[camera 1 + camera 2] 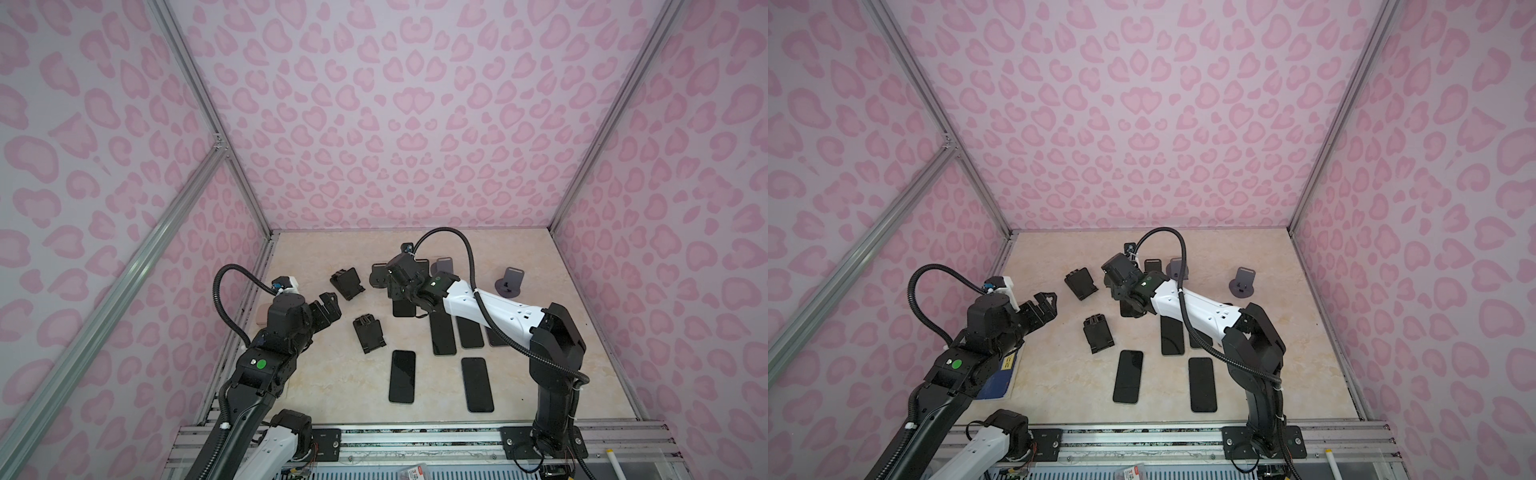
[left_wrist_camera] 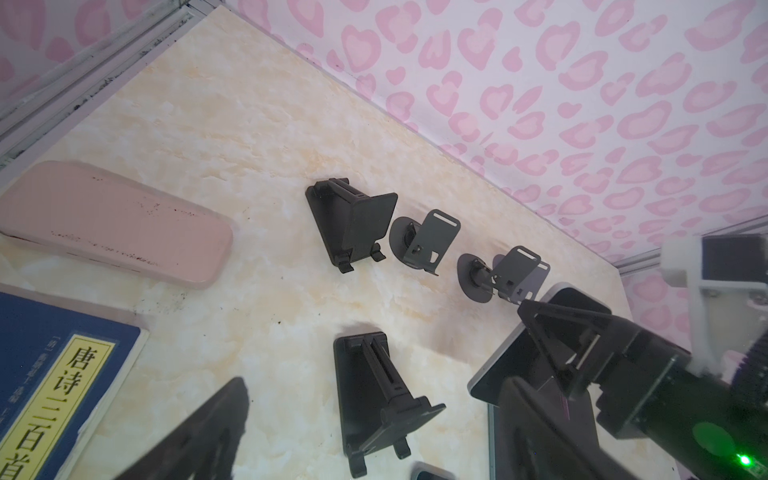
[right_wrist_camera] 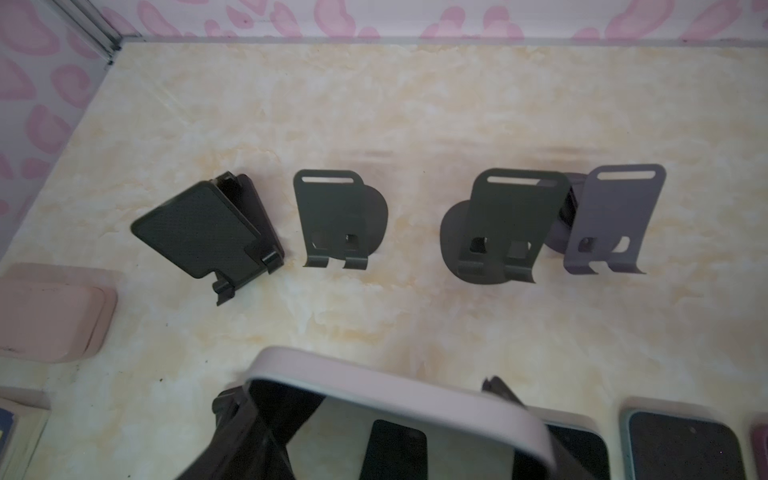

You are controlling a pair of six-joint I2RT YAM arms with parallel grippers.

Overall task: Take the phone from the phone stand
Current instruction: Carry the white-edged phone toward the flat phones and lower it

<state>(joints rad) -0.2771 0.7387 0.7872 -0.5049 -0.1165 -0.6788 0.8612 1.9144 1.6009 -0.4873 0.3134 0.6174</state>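
1. Step in hand: carry-off, judged. The right pincer [image 1: 400,291] pinches the phone [image 3: 415,401] at frame centre, clear of every stand [image 1: 349,283]. The left pincer [image 1: 329,306] is spread and empty.
2. Next move: lower the phone flat onto bare table [image 1: 332,386], then release.
3. Count: six stands, all empty; five other phones [image 1: 402,376] lying flat.

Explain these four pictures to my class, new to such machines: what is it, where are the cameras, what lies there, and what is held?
Two robot arms work at a table. Two pictures look down from above, side by side. The other two come from a camera on each wrist. Stands and phones are spread over the table, plus a book and a pink case. The right claw grips a phone. The left claw is open and empty.
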